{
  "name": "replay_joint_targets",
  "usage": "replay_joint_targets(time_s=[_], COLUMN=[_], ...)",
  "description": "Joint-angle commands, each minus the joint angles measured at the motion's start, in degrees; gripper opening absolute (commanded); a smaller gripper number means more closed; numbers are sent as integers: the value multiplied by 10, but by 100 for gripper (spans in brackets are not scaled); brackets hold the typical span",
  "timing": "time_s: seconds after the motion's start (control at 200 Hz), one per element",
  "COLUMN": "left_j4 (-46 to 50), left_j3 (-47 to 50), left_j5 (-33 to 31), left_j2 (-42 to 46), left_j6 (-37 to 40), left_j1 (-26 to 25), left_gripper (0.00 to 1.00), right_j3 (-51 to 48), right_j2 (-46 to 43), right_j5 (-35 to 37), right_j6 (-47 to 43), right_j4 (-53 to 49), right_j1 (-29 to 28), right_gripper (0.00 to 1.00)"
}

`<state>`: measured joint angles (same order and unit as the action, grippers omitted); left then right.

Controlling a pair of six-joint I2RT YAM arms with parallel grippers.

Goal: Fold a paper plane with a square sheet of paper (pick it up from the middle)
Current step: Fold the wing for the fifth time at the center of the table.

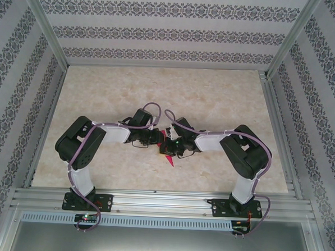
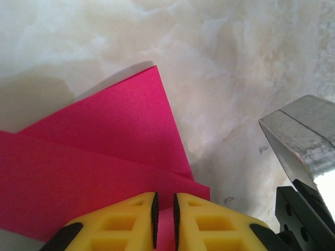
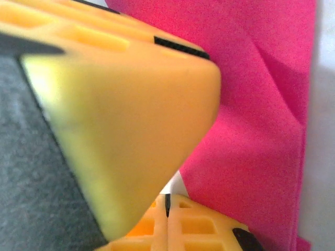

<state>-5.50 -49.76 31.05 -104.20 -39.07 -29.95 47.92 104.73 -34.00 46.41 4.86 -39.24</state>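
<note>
The square sheet of paper (image 1: 169, 158) is magenta-pink, folded into overlapping layers, and lies flat on the table between the two arms. In the left wrist view the paper (image 2: 104, 151) shows a diagonal folded flap ending in a corner. My left gripper (image 2: 165, 197) sits low over its near edge, the jaws a narrow gap apart with pink showing through the gap. My right gripper (image 3: 167, 198) is shut, with nothing visible between its tips, just beside the paper (image 3: 261, 136). From above, the left gripper (image 1: 158, 142) and right gripper (image 1: 173, 146) nearly touch.
The marble-patterned tabletop (image 1: 158, 91) has aluminium rails along its edges (image 1: 163, 204) and patterned walls around it. A yellow left finger (image 3: 131, 99) blocks much of the right wrist view. Part of the right arm, grey and black (image 2: 301, 141), stands close at the right.
</note>
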Motion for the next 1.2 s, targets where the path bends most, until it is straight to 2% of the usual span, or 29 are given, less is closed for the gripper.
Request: replay_joint_targets(time_s=[0.0, 0.18, 0.305, 0.859, 1.074, 1.194], left_j4=[45, 55, 53, 61, 65, 67], left_j3=[5, 8, 11, 7, 1, -16], left_j5=[-42, -60, -63, -59, -49, -17], left_j2=[-18, -27, -34, -38, -25, 2], left_j6=[2, -5, -12, -7, 9, 18], left_j1=[2, 5, 11, 22, 21, 20], left_gripper=[17, 13, 12, 10, 12, 19], right_j3=[-40, -74, -79, -229, -241, -216], right_j2=[9, -28, -53, -152, -216, -270], right_j5=[16, -25, -20, -13, 0, 25], right_j6=[15, 31, 9, 4, -3, -24], right_j4=[15, 44, -9, -50, -73, -101], right_j1=[7, 14, 15, 19, 33, 47], right_gripper=[4, 6, 7, 8, 10, 14])
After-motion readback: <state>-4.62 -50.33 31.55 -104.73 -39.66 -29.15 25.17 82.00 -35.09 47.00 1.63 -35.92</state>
